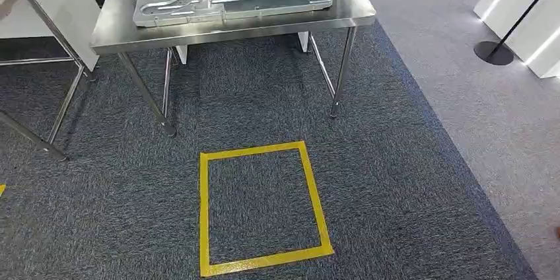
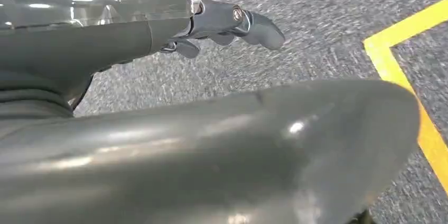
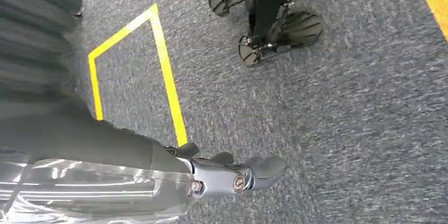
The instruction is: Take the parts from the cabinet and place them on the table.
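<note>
- The right hand (image 3: pixel 232 174) is seen over grey carpet (image 3: pixel 343 129), with dark fingers (image 3: pixel 264 167) extended and nothing gripped.
- A clear cover is seen on the hand's own back.
- A yellow tape outline (image 3: pixel 164 76) is laid on the carpet beyond the hand.

Workshop or demo hall, steel table (image 1: pixel 119 26), carpet, yellow floor tape (image 1: pixel 205 214)

head high, wrists low, sharing yellow square (image 1: pixel 263 209)
</note>
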Tool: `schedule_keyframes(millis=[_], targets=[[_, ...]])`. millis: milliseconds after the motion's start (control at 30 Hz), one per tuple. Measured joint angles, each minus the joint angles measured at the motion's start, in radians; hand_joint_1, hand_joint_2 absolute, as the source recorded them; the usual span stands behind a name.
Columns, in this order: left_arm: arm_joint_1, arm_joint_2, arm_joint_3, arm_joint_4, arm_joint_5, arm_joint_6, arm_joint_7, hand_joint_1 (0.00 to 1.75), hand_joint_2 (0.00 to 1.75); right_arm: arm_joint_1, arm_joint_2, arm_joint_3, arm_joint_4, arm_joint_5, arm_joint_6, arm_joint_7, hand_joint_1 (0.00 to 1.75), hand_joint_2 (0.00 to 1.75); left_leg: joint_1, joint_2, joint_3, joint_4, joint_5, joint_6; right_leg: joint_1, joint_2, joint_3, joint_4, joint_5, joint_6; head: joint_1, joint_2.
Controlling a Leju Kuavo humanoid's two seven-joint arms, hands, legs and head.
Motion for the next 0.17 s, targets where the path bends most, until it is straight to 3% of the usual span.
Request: schedule_keyframes(millis=[67,100,133,167], targets=[[-0.002,0.000,0.000,0.000,0.000,0.000,0.000,0.00,0.00,-0.001,0.000,0.000,0.000,0.002,0.000,0.000,0.00,1.75,0.002,0.001,0.095,-0.188,0.091,0.003,-0.001,0.000,0.000,0.008,-0.002,0.005,0.000,0.000],[-0.004,0.000,0.000,0.000,0.000,0.000,0.000,0.00,0.00,-0.001,0.000,0.000,0.000,0.003,0.000,0.000,0.00,1.75,0.002,0.002,0.120,-0.246,0.089,0.007,0.000,0.000,-0.003,0.013,-0.004,0.011,0.000,0.000],[-0.005,0.000,0.000,0.000,0.000,0.000,0.000,0.00,0.00,-0.003,0.000,0.000,0.000,0.003,0.000,0.000,0.00,1.75,-0.003,-0.001,0.115,-0.253,0.091,0.018,0.006,0.002,-0.009,0.020,-0.003,0.019,0.000,0.000],[-0.004,0.000,0.000,0.000,0.000,0.000,0.000,0.00,0.00,-0.003,0.000,0.000,0.000,0.003,-0.001,0.000,0.00,1.75,-0.002,-0.002,0.110,-0.250,0.092,0.023,0.006,0.001,-0.011,0.019,0.000,0.025,0.000,0.000]])
